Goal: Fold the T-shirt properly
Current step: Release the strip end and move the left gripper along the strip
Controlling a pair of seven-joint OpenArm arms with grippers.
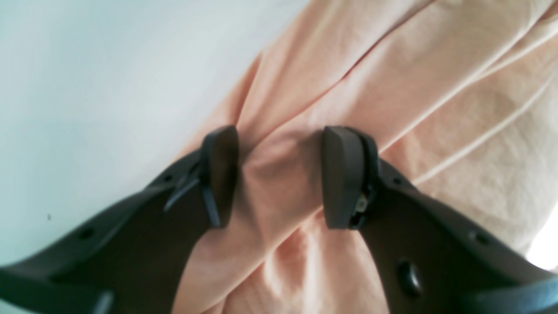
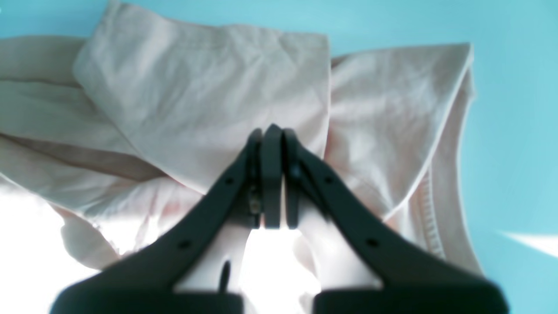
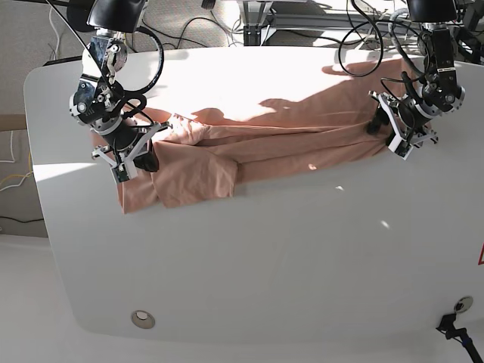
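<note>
We see the T-shirt [image 3: 249, 140] stretched as a long, wrinkled salmon-pink band across the far half of the white surface [image 3: 265, 257], part of it in bright sunlight. At the end of the T-shirt nearest the right gripper [image 3: 132, 155], the cloth is doubled over into a broader flap that lies flat and reaches toward the near edge of the surface.

In the right wrist view the right gripper's [image 2: 272, 174] jaws are pressed together with no gap showing between the pads — the pale fabric of the T-shirt [image 2: 196, 96] lies under and around the tips, but we cannot tell whether any cloth is pinched between them. A stitched hem runs along the edge of the T-shirt just beside this gripper.

At the opposite end of the T-shirt, the left gripper [image 3: 401, 125] sits at the cloth's edge. In the left wrist view the left gripper's [image 1: 281, 174] jaws stand partly apart, and a gathered ridge of the T-shirt [image 1: 414, 87] fills the gap between them — both pads touch the bunched fabric. Creases fan out from that ridge across the T-shirt.
</note>
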